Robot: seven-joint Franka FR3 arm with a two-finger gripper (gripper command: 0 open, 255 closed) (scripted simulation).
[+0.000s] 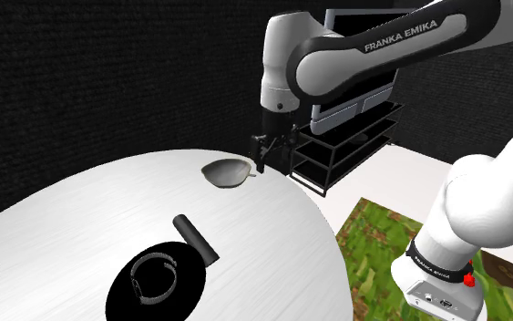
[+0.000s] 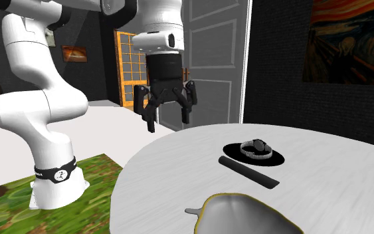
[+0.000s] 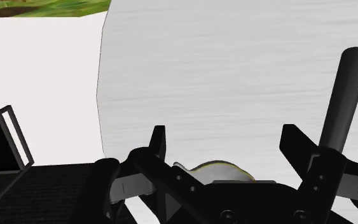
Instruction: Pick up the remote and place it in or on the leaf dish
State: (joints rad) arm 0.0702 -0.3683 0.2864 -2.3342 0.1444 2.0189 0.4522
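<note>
My gripper hangs empty with its fingers spread, near the leaf dish at the table's edge. The remote lies flat on the white table, well apart from the dish, just beside a black disc. I judge it light, stiff and rather slick, so I'd pinch across its narrow width at mid-length. The arm reads "FRANKA EMIKA".

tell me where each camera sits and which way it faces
shoulder view: beside the base of the white arm, looking down over the round white table; arm and black tool show.
second exterior view: across the table, facing arm and tool.
wrist view: on the hand, looking past the tool's open fingers at the table.
shared: long black remote, grey leaf-shaped dish.
</note>
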